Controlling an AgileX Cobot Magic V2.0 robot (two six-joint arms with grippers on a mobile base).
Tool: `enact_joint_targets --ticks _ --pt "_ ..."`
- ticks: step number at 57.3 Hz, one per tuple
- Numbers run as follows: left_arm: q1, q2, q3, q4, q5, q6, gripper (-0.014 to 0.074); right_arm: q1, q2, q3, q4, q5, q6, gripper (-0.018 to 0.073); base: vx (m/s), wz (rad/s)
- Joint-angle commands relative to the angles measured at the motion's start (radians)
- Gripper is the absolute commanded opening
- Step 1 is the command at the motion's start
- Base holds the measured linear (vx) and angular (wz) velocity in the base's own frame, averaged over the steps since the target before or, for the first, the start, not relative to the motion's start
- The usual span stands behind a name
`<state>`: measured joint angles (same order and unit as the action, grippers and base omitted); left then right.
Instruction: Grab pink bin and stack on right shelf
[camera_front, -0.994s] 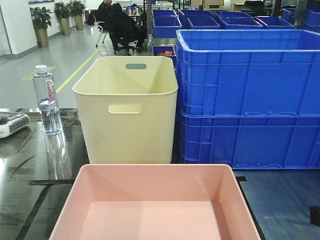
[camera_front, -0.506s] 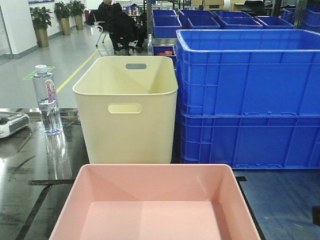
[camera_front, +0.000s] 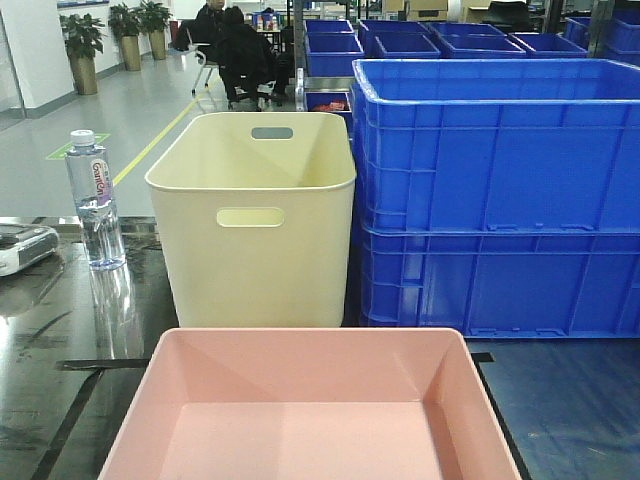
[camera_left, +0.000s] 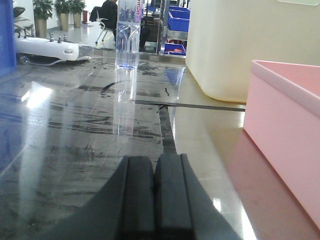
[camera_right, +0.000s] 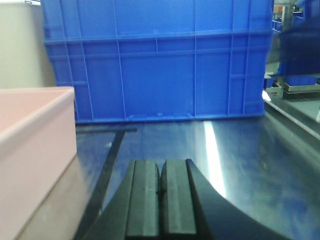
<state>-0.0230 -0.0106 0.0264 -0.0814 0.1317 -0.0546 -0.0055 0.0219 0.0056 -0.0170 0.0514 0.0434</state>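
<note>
The pink bin (camera_front: 310, 415) sits empty on the glossy dark surface at the near edge of the front view. Its side wall shows in the left wrist view as the pink bin (camera_left: 287, 135) and in the right wrist view as the pink bin (camera_right: 30, 150). My left gripper (camera_left: 155, 162) is shut with nothing in it, low over the table to the bin's left. My right gripper (camera_right: 161, 165) is shut and empty, to the bin's right over the right shelf (camera_right: 240, 165), a dark reflective surface with a black seam strip.
A tall cream-yellow bin (camera_front: 255, 215) stands just behind the pink bin. Stacked blue crates (camera_front: 495, 195) fill the right rear. A water bottle (camera_front: 94, 200) and a white device (camera_front: 22, 247) stand at the left. People sit in the far background.
</note>
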Motion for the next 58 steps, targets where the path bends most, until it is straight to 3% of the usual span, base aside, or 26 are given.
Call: enact_joint_targets --ticks 1,19,58 --pt "0.002 0.005 0.000 -0.001 -0.079 -0.007 -0.0008 -0.007 -0.049 0.021 -0.017 -0.051 -0.004 -0.0012 0.00 0.00" --pt "0.002 0.005 0.000 -0.001 -0.078 -0.007 -0.0008 -0.007 -0.042 0.026 -0.037 0.127 -0.007 -0.0012 0.00 0.00" --pt "0.002 0.005 0.000 -0.001 -0.079 -0.007 -0.0008 -0.007 -0.042 0.026 -0.037 0.139 -0.007 -0.0012 0.00 0.00"
